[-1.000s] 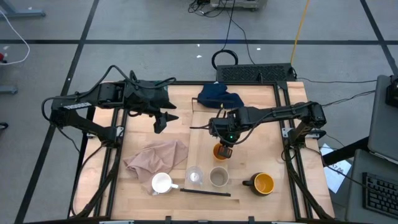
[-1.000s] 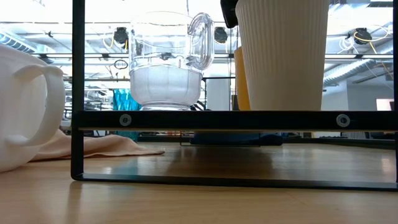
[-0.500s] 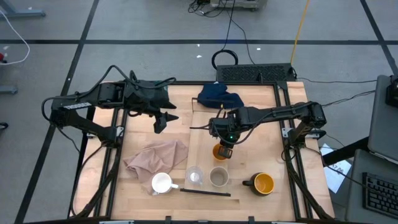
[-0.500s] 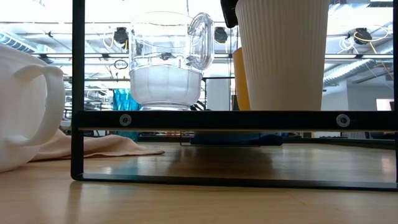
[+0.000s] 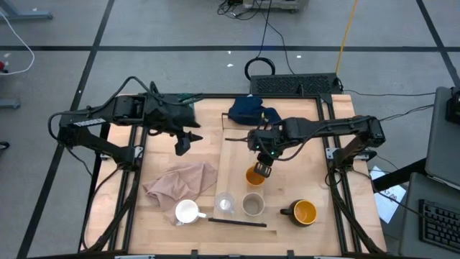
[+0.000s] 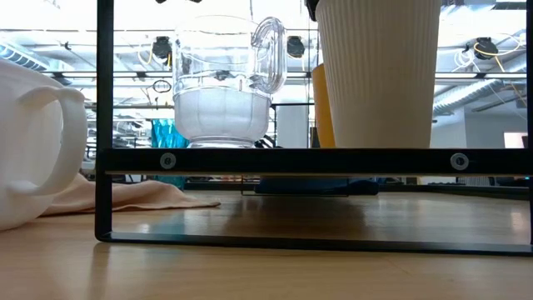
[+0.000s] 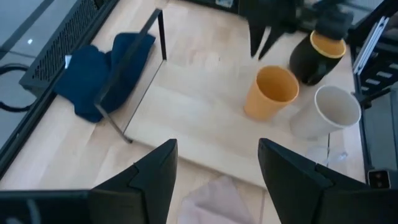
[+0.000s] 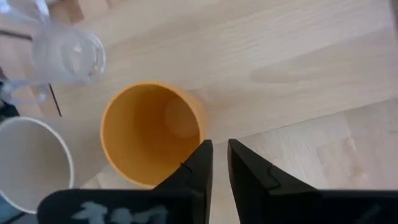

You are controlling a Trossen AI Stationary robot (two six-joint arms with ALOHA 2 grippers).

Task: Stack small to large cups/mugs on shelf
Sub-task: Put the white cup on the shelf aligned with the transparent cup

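The shelf (image 5: 233,155) is a pale board with a dark strip (image 5: 237,223) at its near end. On it stand the clear cup (image 5: 225,204), the beige cup (image 5: 252,205) and, behind them, the orange cup (image 5: 254,176), which also shows in the right wrist view (image 8: 152,134). My right gripper (image 5: 264,167) hangs just off the orange cup's far right rim, its fingers (image 8: 200,163) a narrow gap apart and empty. My left gripper (image 5: 183,144) waits open at the far left. The white mug (image 5: 187,211) and the dark yellow-lined mug (image 5: 302,212) stand on the table. The teal tumbler is not clearly in view.
A pink cloth (image 5: 183,180) lies left of the shelf beside the white mug. A blue cloth (image 5: 253,111) lies at the shelf's far end. In the low view the shelf's black frame (image 6: 275,158) carries the clear cup (image 6: 223,83) and the beige cup (image 6: 379,75).
My right gripper has risen and drawn a little toward the table's far right, off the orange cup, which stays standing on the shelf. My left gripper has shifted slightly.
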